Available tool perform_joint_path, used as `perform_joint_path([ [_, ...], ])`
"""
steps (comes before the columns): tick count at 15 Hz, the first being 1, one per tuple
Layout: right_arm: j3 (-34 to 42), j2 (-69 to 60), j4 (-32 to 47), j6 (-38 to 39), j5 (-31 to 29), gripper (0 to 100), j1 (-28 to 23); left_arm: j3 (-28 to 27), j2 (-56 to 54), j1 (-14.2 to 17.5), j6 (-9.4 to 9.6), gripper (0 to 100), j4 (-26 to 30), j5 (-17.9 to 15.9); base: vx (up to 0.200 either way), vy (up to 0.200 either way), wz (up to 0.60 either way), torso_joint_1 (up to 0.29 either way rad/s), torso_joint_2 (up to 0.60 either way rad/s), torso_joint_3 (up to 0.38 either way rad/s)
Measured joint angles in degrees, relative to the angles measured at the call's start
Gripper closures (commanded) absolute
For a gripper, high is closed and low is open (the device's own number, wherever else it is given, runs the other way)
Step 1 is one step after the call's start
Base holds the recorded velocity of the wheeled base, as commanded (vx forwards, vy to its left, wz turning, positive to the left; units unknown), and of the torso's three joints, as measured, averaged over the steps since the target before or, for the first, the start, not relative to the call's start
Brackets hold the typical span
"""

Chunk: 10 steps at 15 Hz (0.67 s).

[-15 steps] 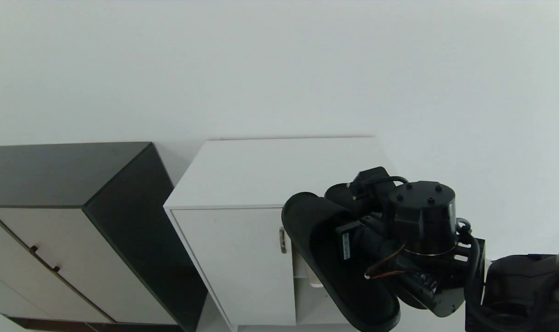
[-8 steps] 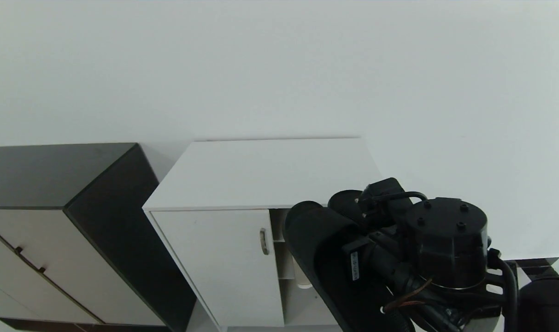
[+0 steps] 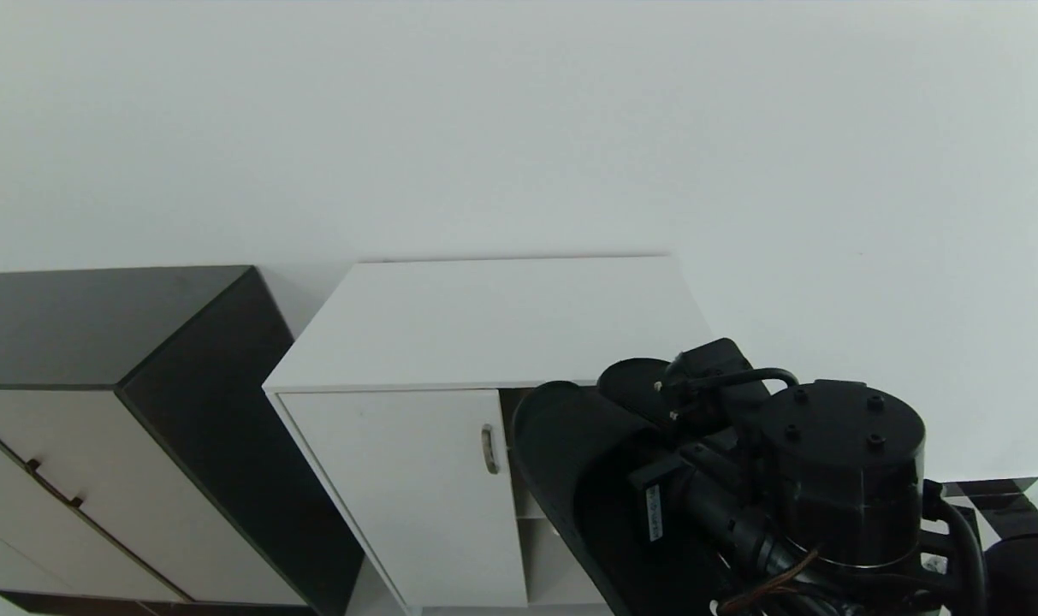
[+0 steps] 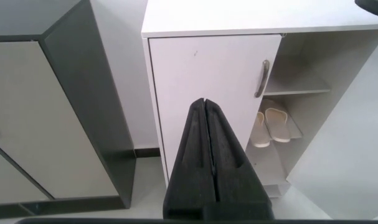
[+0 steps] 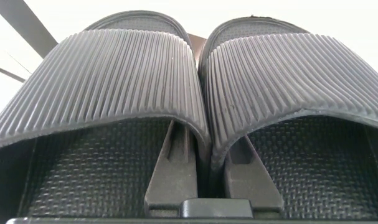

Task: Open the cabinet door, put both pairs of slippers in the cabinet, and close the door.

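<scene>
The white cabinet stands against the wall with its left door closed and its right half open. My right gripper is shut on a pair of black slippers, its fingers under the ribbed straps, pinching the two together. It holds them up in front of the open half. My left gripper is shut and empty, facing the closed door near its handle. A pair of white slippers lies on a shelf inside.
A dark cabinet with pale drawer fronts stands close to the white cabinet's left side. A plain white wall rises behind both. A narrow strip of floor shows between the two cabinets.
The head camera shifted, so the cabinet sits further left in the picture. My right gripper with the black slippers has moved a little in front of the open half.
</scene>
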Motion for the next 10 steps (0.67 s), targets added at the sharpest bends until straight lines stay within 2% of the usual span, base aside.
perform_joint_path([
  [2,0.4,0.0,0.0,0.0,0.1,100,0.5,0.0,0.0,0.1,0.0,100,0.0,0.0,0.0,0.0,0.0,0.0,0.0,0.0],
  [4,0.6,0.0,0.0,0.0,0.1,100,1.0,0.0,0.0,0.0,-0.01,100,0.0,0.0,0.0,0.0,0.0,-0.11,0.25,0.144],
  [10,0.9,0.0,0.0,0.0,0.1,100,1.2,0.0,0.0,0.1,0.0,100,0.0,0.0,0.0,0.0,0.0,-0.202,0.48,0.268],
])
